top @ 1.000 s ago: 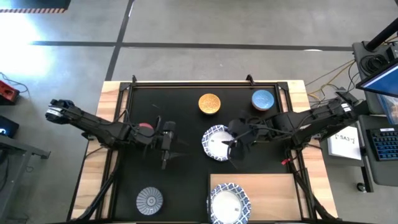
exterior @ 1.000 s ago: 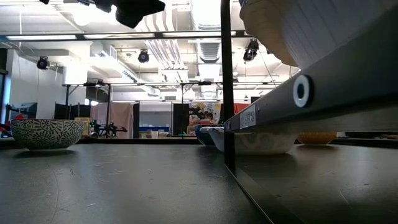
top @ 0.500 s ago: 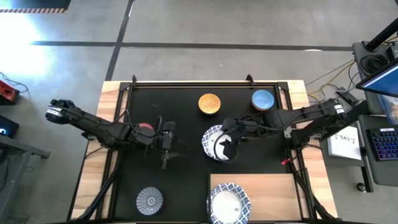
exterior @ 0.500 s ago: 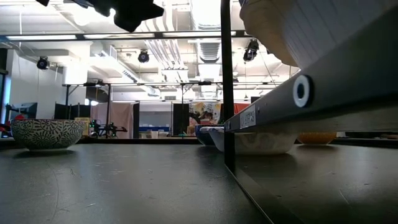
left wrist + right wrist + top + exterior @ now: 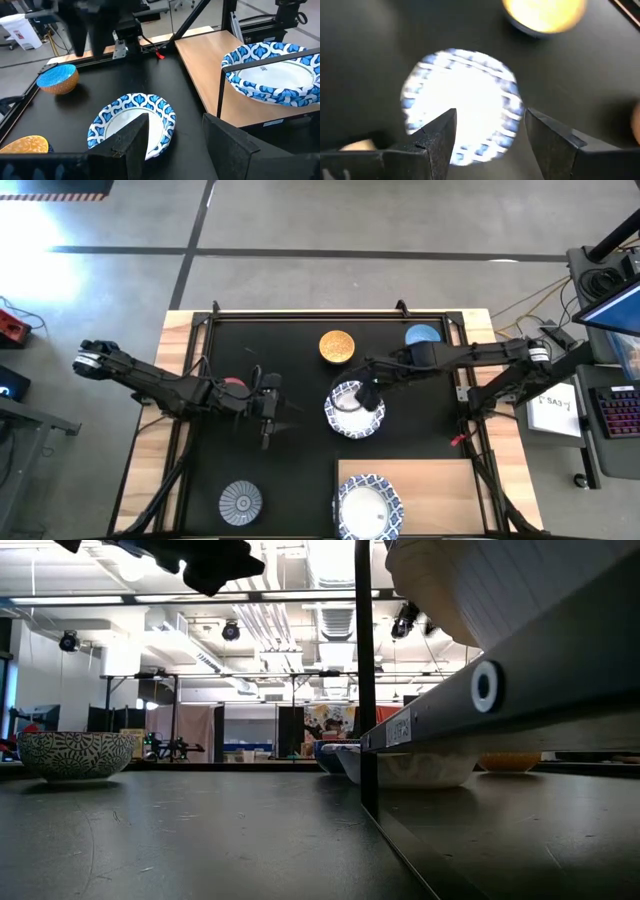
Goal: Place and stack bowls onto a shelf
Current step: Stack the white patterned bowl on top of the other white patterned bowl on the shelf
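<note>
A white bowl with a blue patterned rim sits on the black mat. My right gripper hangs open over its right side; the right wrist view shows that bowl blurred below the open right gripper. My left gripper waits open to the left of it, and its wrist view shows the left gripper facing the same bowl. On the pale wood shelf rests another large bowl. The pink-red bowl is half hidden by the left arm.
Orange bowl and blue bowl stand near the mat's far edge, and the grey-striped bowl near its left front corner. A metal frame borders the mat. The frame's post stands in the low view.
My right gripper has moved toward the table's left, from beside the white-and-blue bowl to over it, then a little toward the far edge, the arm swinging with it. The bowl has stayed in place.
</note>
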